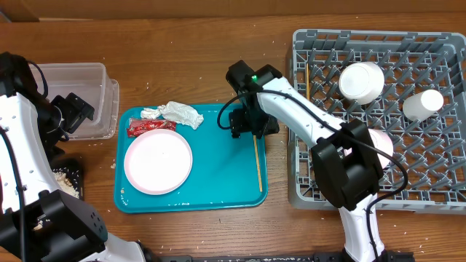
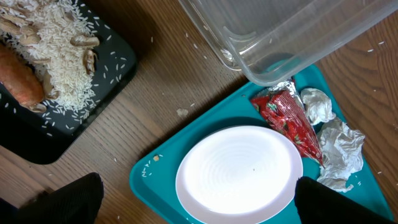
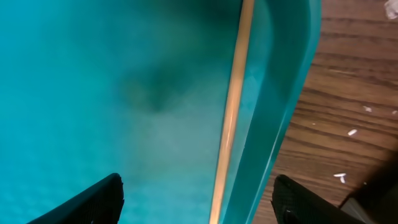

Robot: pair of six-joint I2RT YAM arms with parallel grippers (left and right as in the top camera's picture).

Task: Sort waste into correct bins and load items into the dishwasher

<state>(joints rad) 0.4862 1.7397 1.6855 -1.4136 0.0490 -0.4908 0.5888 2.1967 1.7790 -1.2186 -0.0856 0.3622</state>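
A thin, pale wooden chopstick point(image 3: 233, 106) lay untouched between the parted fingers of the right gripper point(image 3: 198, 202) — flat on the teal tray point(image 3: 93, 93), tight against its raised edge. The left gripper point(image 2: 199, 202) hung released near a white plate point(image 2: 239, 171). Just ahead of one fingertip lay a red wrapper point(image 2: 287, 118) and crumpled tissues point(image 2: 339, 146), with the clear tub point(image 2: 280, 37) beyond. Ahead of the other, the black tray point(image 2: 31, 149) carried rice point(image 2: 62, 56) and a carrot point(image 2: 18, 78). Two white cups point(image 1: 362, 81) sat in the grey dish rack point(image 1: 437, 182).
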